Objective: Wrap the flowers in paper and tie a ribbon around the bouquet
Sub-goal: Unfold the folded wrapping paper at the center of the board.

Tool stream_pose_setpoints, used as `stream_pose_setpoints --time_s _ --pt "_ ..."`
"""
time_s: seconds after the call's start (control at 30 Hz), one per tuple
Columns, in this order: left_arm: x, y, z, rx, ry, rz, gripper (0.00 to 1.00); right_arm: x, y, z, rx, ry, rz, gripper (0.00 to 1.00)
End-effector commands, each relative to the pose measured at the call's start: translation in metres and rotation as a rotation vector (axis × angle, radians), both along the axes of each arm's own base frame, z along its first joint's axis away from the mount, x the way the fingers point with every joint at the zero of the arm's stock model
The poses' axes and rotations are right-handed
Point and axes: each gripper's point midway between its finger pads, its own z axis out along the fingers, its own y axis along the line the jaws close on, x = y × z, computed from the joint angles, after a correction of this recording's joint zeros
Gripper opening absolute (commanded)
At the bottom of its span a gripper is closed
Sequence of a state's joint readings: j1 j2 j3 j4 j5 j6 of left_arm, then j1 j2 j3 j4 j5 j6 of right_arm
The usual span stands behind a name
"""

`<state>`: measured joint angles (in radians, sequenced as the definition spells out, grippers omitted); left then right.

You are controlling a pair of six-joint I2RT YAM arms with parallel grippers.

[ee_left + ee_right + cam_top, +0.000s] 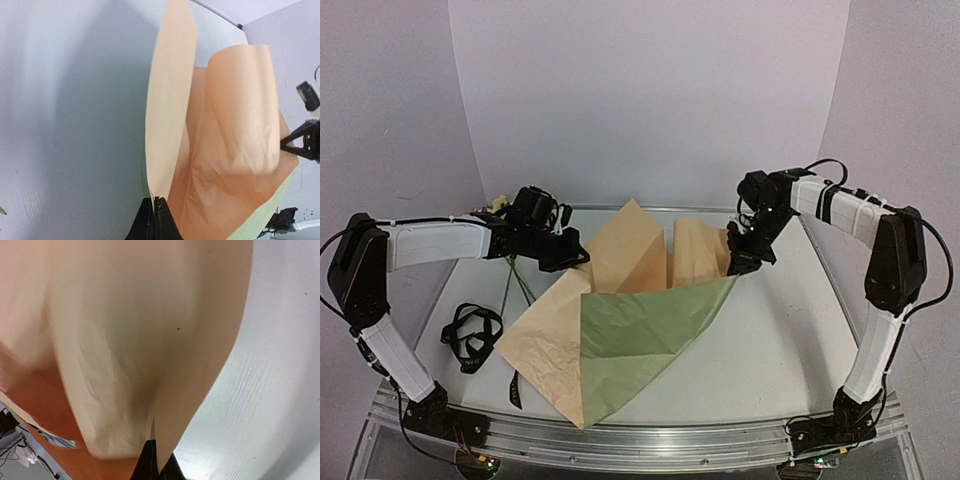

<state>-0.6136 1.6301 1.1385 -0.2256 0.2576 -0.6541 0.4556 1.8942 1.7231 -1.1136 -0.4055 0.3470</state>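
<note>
Left of centre the left gripper (pixel 580 261) and right of centre the right gripper (pixel 736 266) each clamp closed on a raised edge of the paper (pixel 630 335).

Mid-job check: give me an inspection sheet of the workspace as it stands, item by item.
Surface: white table, metal rail at the near edge.
Job's things: large thin sheet of paper, olive green one face, tan the other, held up at two edges; pale yellow flowers with thin green stems by the left arm, unwrapped; long black ribbon bunched at left, untied.
Clutter: nothing seen.
Grippers: left gripper and right gripper both shut on the paper.
Cables: black cables along both arms.
Surroundings: plain pale backdrop walls.
</note>
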Motion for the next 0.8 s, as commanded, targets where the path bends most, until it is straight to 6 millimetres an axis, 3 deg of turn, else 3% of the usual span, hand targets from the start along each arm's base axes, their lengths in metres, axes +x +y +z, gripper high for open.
stream_pose_setpoints --time_s 0.0,0.17,0.37,0.47,0.53,0.63,0.77 --pt "0.03 0.029 -0.012 0.063 -0.01 0.107 0.0 -0.01 -0.035 -0.017 -0.036 -0.031 -0.077 0.0" --pt "0.049 0.023 -0.018 0.123 -0.069 0.042 0.0 -0.036 -0.054 -0.048 -0.055 -0.012 -0.155 0.04" --pt "0.097 -0.004 -0.02 0.155 -0.163 -0.069 0.0 -0.071 -0.068 -0.096 -0.013 -0.005 -0.346 0.06" --pt "0.125 -0.021 -0.028 0.156 -0.178 -0.112 0.0 -0.089 -0.084 -0.12 -0.074 -0.029 -0.419 0.13" --pt "0.137 -0.029 -0.046 0.159 -0.149 -0.135 0.0 -0.098 -0.091 -0.131 -0.099 -0.041 -0.449 0.17" --pt "0.152 -0.038 -0.065 0.157 -0.133 -0.152 0.0 -0.107 -0.104 -0.136 -0.144 -0.062 -0.479 0.27" --pt "0.16 -0.043 -0.08 0.136 -0.116 -0.18 0.0 -0.115 -0.117 -0.119 -0.177 -0.113 -0.435 0.48"
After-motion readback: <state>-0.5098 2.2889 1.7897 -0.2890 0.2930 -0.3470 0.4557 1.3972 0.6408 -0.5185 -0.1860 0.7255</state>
